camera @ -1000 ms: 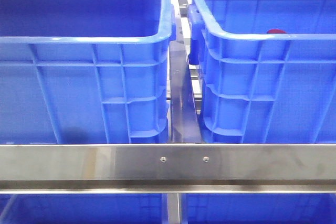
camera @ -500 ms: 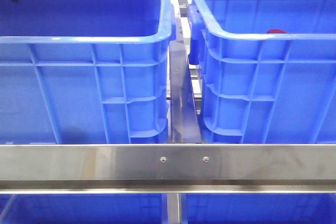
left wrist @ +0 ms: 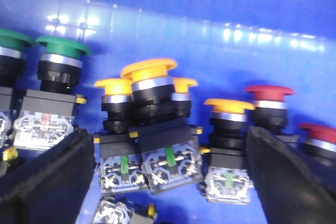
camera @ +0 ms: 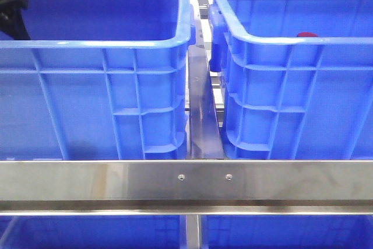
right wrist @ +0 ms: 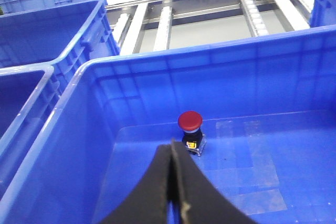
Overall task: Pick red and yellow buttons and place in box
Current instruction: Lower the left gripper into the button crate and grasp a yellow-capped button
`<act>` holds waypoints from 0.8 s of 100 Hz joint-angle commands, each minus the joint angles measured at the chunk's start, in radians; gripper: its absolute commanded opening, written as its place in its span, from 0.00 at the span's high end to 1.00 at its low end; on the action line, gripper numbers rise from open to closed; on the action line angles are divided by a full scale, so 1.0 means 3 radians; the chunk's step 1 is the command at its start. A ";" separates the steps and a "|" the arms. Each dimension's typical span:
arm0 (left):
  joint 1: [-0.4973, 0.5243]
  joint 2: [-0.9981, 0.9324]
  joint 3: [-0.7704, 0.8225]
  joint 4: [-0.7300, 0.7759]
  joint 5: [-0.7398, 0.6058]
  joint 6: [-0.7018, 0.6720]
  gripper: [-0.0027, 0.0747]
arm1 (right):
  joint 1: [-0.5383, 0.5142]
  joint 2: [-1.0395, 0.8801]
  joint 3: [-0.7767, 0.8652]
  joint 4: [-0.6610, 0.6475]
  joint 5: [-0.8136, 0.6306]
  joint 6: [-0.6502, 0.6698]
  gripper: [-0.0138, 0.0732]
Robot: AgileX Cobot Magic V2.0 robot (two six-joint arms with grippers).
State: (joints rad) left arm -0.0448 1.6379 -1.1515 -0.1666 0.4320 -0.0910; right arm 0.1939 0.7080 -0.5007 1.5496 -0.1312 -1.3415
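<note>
In the left wrist view my left gripper (left wrist: 168, 179) is open, its black fingers (left wrist: 44, 179) on either side of a cluster of push buttons on the floor of the darker crate. Between the fingers stand yellow buttons (left wrist: 149, 71) on black bodies with clear contact blocks. Red buttons (left wrist: 269, 92) stand just beyond the other finger. My right gripper (right wrist: 172, 148) is shut and empty, hovering inside the bright blue box (right wrist: 210, 51). One red button (right wrist: 189, 121) stands upright on the box floor just past the fingertips. Its cap also shows over the box rim in the front view (camera: 307, 34).
Green buttons (left wrist: 63, 45) stand in the same cluster. In the front view the darker crate (camera: 105, 42) is left, the box (camera: 274, 40) right, with a metal divider (camera: 201, 115) between and a steel rail (camera: 186, 182) in front. Part of my left arm (camera: 13, 13) shows inside the darker crate.
My left arm has come into the front view at the top left and moved down and to the right inside the darker crate. The red button in the box has not moved.
</note>
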 commanded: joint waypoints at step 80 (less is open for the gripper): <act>0.0008 0.0223 -0.0110 -0.0005 -0.0326 -0.0035 0.80 | -0.0014 -0.0019 -0.0094 -0.0039 0.0042 -0.0034 0.92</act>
State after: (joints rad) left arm -0.0415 1.7550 -1.1545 -0.1563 0.3883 -0.0910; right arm 0.1939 0.7080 -0.5007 1.5496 -0.1266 -1.3415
